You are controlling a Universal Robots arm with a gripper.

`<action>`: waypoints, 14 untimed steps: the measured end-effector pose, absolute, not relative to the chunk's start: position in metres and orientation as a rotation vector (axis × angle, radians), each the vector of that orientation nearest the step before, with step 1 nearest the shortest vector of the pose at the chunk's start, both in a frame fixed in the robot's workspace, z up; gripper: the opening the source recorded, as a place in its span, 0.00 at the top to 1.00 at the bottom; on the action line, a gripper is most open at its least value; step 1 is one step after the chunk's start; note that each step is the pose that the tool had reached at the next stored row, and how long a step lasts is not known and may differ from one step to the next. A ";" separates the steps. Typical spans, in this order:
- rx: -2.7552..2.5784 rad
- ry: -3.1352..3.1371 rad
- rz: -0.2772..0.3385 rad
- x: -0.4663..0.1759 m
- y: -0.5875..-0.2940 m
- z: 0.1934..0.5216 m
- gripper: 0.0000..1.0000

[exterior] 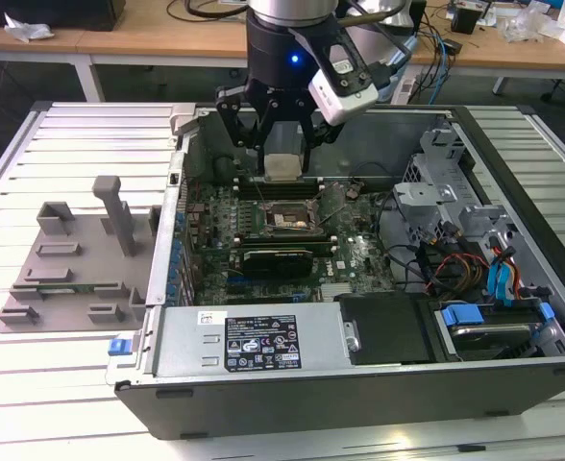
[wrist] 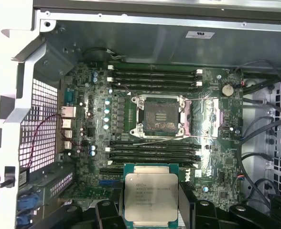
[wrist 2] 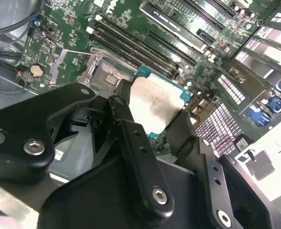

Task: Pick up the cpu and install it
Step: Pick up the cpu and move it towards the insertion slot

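Motherboard (wrist: 213, 160) beneath claw (wrist: 151, 212) tight on cpu (wrist: 151, 198)

Cpu (wrist: 151, 198) clamped by opposite edges between black fingers (wrist: 186, 200) of gripper (wrist: 151, 201), metal top facing camera, green rim visible. Cpu well apart from socket (wrist: 160, 117). Socket open and bare, metal frame around it, mid motherboard (wrist: 212, 143). Memory slots (wrist: 155, 76) flank socket on two sides. Coin battery (wrist: 227, 89) near socket. Black cables (wrist: 264, 129) beside board. Grey case wall (wrist: 155, 40) beyond far slots.
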State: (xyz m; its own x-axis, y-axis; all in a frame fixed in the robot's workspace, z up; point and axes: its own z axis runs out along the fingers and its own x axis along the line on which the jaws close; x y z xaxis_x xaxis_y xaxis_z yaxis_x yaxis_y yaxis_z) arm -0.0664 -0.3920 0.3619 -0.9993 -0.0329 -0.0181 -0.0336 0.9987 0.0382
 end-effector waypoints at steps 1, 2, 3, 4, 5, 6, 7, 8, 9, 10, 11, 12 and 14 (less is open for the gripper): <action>-0.052 3.123 0.060 -0.066 -0.392 0.362 0.45; -0.052 3.124 0.059 -0.066 -0.392 0.361 0.45; -0.052 3.124 0.059 -0.065 -0.392 0.361 0.45; -0.052 3.125 0.058 -0.065 -0.392 0.360 0.45; -0.052 3.125 0.058 -0.064 -0.392 0.360 0.45; -0.052 3.126 0.057 -0.063 -0.392 0.360 0.45; -0.052 3.127 0.056 -0.062 -0.392 0.359 0.45; -0.052 3.128 0.056 -0.062 -0.392 0.359 0.45; -0.052 3.129 0.056 -0.061 -0.392 0.358 0.45; -0.052 3.129 0.056 -0.061 -0.392 0.358 0.45; -0.052 3.130 0.056 -0.061 -0.392 0.358 0.45; -0.052 3.130 0.056 -0.060 -0.392 0.357 0.45; -0.052 3.131 0.056 -0.058 -0.392 0.356 0.45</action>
State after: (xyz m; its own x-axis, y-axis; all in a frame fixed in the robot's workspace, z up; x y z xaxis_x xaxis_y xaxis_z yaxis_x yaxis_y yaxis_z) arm -0.0583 -0.3919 0.3556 -0.9994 -0.0330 -0.0100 -0.0333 0.9988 0.0358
